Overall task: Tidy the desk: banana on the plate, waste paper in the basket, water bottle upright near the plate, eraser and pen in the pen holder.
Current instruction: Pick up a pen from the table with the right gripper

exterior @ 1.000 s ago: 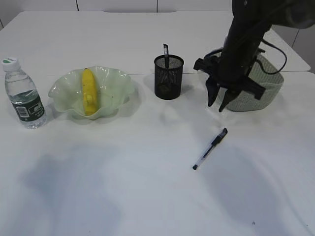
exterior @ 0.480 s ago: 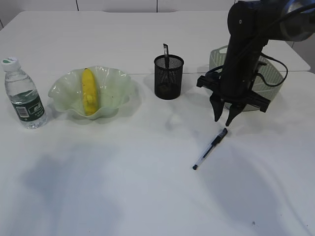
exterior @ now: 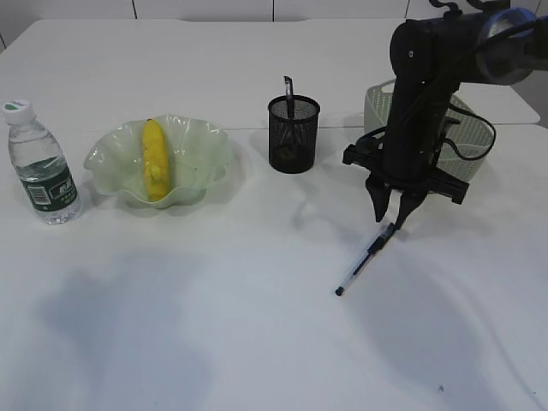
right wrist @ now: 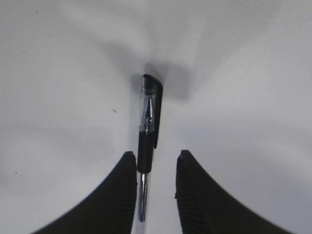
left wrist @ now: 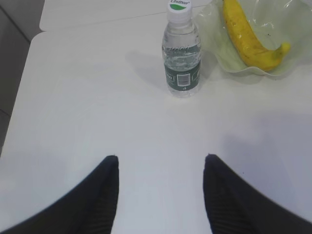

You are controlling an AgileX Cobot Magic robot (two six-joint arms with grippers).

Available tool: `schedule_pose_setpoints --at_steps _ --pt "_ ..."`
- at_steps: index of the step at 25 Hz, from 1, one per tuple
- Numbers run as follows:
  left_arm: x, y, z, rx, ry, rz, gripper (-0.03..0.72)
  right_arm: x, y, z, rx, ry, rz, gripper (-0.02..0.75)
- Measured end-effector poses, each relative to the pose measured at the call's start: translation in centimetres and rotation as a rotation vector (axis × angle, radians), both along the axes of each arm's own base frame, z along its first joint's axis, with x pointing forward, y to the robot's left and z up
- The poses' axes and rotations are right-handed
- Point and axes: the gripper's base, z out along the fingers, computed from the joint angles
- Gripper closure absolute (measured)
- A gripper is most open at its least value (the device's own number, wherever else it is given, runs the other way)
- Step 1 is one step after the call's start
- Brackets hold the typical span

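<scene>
The right gripper (right wrist: 155,158) stands parted astride the pen (right wrist: 147,141) on the table (exterior: 214,325), not clamped; its lower barrel is cut off. The left gripper (left wrist: 161,163) is released, holding nothing

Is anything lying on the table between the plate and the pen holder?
No. In the exterior view the table between the plate and the pen holder is bare.

Looking down slantwise across the counter (exterior: 257,342) from the front; peering close over the pen (right wrist: 147,126), shared with that wide view.
</scene>
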Motion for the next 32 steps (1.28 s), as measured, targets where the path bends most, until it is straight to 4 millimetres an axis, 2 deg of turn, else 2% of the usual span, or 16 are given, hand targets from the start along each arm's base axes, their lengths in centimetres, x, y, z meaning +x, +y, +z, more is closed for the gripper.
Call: schedule_pose_setpoints --at_steps 13,32 --pt "-0.1 0.0 -0.2 0.001 0.022 0.002 0.304 0.2 0.0 -1.9 -0.009 0.039 0.045 0.527" --pt "-0.1 0.0 -0.2 0.003 0.026 0.003 0.305 0.2 0.0 -1.9 -0.014 0.037 0.049 0.527"
